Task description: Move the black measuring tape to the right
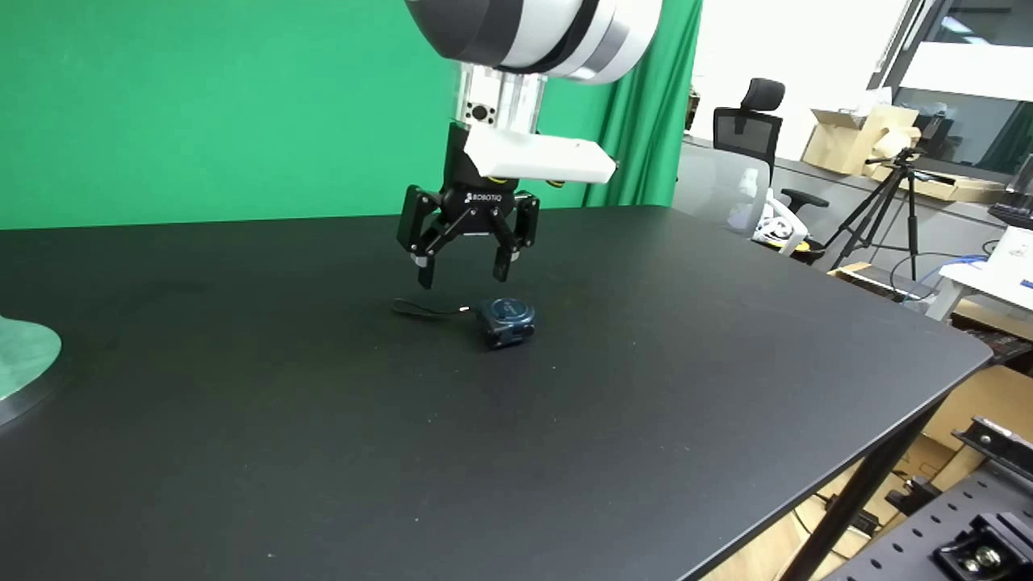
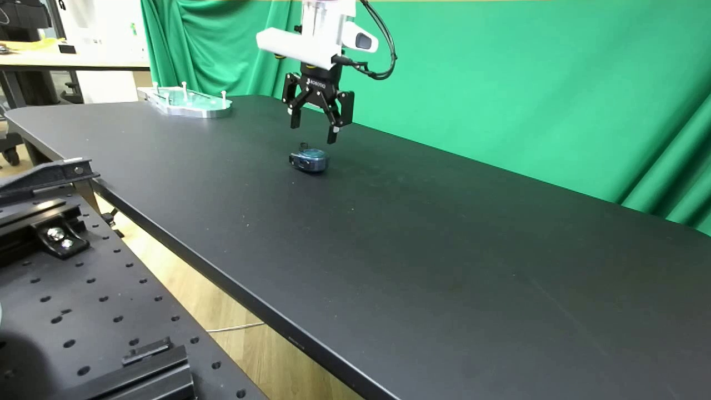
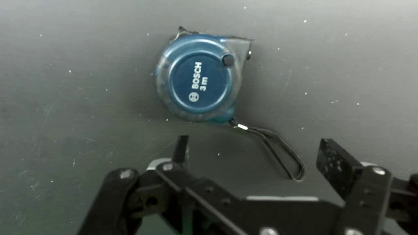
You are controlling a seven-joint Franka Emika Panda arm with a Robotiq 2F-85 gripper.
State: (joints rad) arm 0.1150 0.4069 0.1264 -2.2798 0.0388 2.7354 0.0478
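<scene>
End effector (image 3: 256, 150), jaws apart, hangs near the measuring tape (image 3: 199, 81), well inside the table edge (image 2: 296, 343).

It looked like a robotics lab. A robot arm (image 1: 537, 32) with a Robotiq gripper (image 1: 463, 276) reached over a black worktop (image 1: 484, 428), a green backdrop curtain (image 2: 500, 83) hanging behind its far long edge and a perforated breadboard (image 2: 136, 311) beside the opposite one. Past a short edge stood a tripod (image 1: 901, 171), a mesh-backed office chair (image 1: 746, 133) and a cardboard box (image 1: 835, 145).
</scene>
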